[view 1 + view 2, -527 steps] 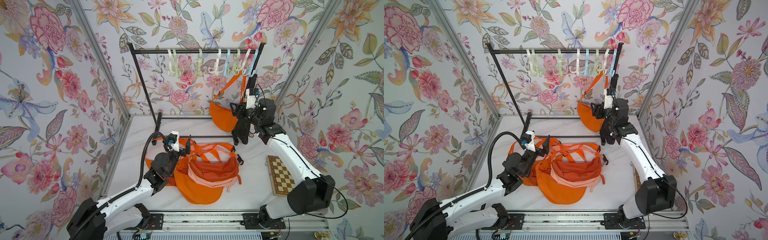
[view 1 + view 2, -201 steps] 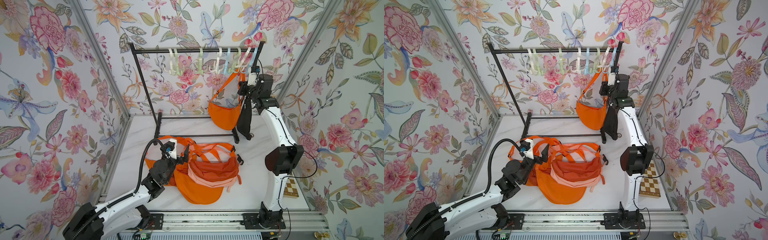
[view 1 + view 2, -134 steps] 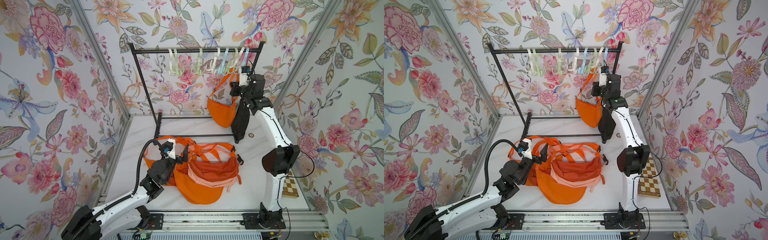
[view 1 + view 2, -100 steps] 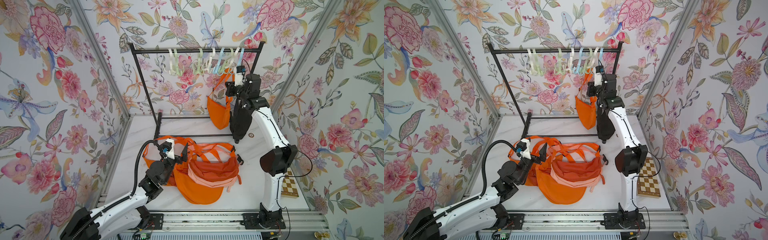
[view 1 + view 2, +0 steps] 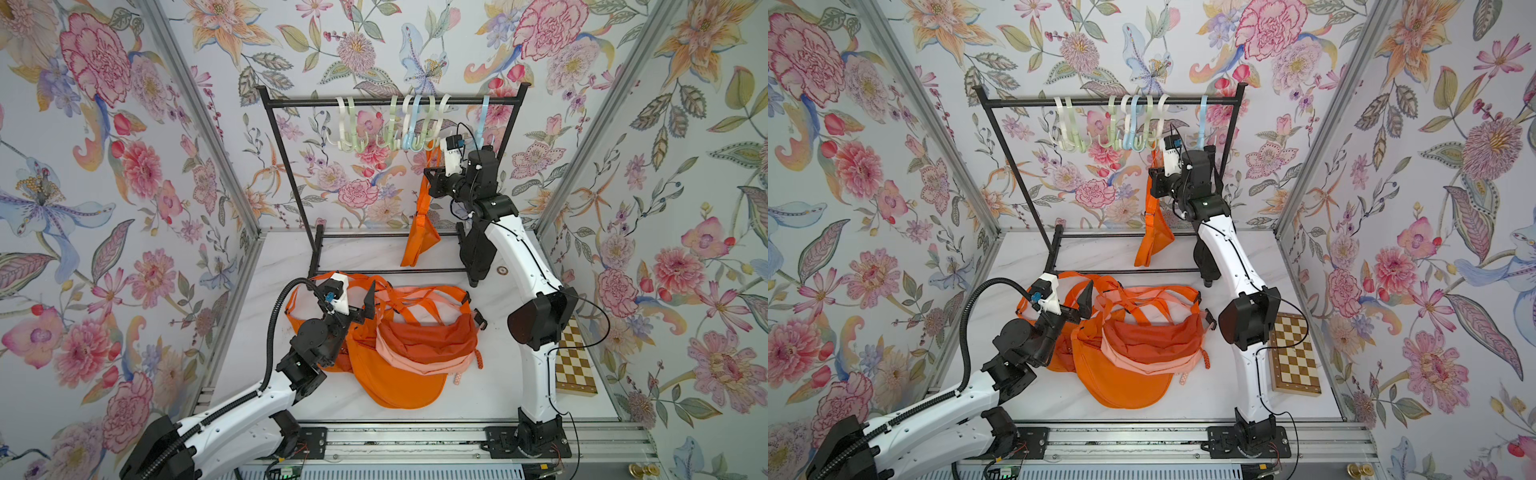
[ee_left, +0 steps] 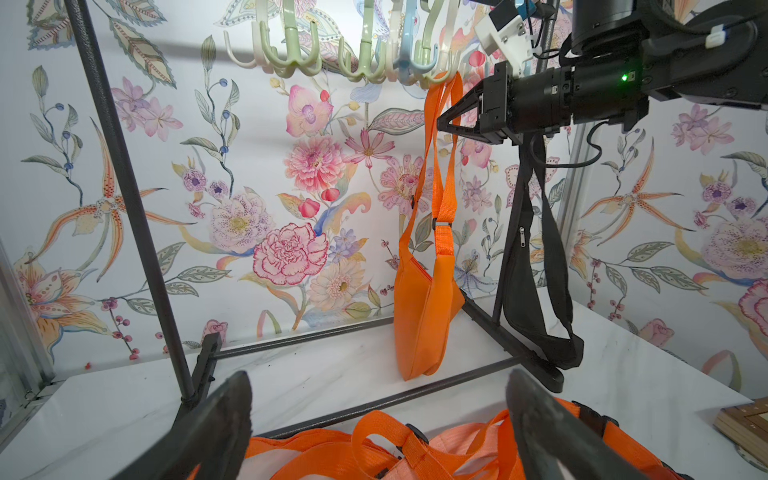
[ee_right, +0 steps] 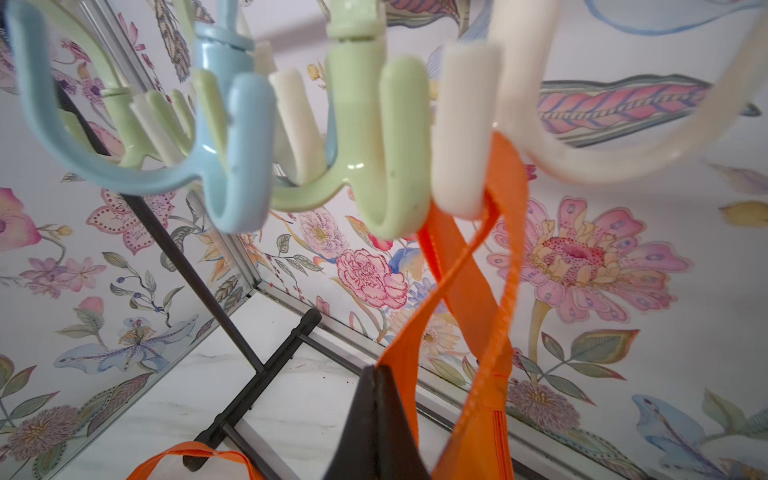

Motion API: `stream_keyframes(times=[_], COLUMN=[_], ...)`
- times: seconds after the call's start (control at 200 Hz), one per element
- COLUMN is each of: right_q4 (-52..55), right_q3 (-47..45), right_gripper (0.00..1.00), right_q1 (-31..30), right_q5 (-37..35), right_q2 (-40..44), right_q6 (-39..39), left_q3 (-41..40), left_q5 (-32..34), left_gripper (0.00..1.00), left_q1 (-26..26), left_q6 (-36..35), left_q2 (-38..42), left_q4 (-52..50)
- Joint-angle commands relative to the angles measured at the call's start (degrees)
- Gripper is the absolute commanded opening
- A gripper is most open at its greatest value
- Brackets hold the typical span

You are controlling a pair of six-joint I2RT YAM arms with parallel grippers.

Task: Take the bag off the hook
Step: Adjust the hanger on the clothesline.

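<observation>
An orange bag point(image 5: 419, 245) point(image 5: 1154, 245) point(image 6: 419, 316) hangs by its strap from a white hook point(image 7: 461, 124) point(image 5: 1160, 112) on the black rack. My right gripper point(image 5: 427, 183) point(image 5: 1152, 183) point(image 6: 439, 121) point(image 7: 376, 370) is shut, high up under the hooks. Its tip lies against the strap, and I see nothing between the jaws. The strap still loops over the white hook. My left gripper point(image 5: 357, 303) point(image 5: 1073, 305) point(image 6: 378, 399) stands open and empty, well above the pile of bags.
A pile of orange bags point(image 5: 411, 349) lies mid-table. A black bag point(image 5: 478, 253) point(image 6: 536, 270) hangs by the rack's right post. Several green, blue and white hooks point(image 5: 386, 137) crowd the rail point(image 5: 390, 101). A chessboard point(image 5: 575, 361) lies at the right edge. Walls enclose three sides.
My right gripper has risen and slid left along the rail, pushing the white hook and the bag against the other hooks. The bag now hangs edge-on. The left arm barely moved.
</observation>
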State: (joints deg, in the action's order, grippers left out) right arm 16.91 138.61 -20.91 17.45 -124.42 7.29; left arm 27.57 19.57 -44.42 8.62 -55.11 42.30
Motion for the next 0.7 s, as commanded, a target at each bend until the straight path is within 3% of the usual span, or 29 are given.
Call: stream_keyframes(times=[0.0,0.36,0.51,0.69], right_q4=[0.9,0.7,0.1,-1.4], right_q3=[0.7,-10.5,-12.5,-16.9], right_gripper=[0.00,0.00,0.00,0.11], right_q1=[-0.2,3.3,4.9,5.9], right_q5=[2.5,2.0,3.9,3.4], right_q2=[-0.3,8.0,8.8,10.6], right_q6=[0.5,0.1,1.2,1.1], left_q3=[3.6,19.2,34.7,49.6], left_q5=[1.0,-5.6,-11.4,-15.4], left_gripper=[0.97,0.98,0.98,0.99], left_q1=[-0.2,7.7,10.3,11.3], left_q6=[-2.8,-7.1,-12.1,-18.7], left_q2=[-3.5,-27.7,-42.8,-56.2], left_q4=[3.5,16.0,15.3,15.0])
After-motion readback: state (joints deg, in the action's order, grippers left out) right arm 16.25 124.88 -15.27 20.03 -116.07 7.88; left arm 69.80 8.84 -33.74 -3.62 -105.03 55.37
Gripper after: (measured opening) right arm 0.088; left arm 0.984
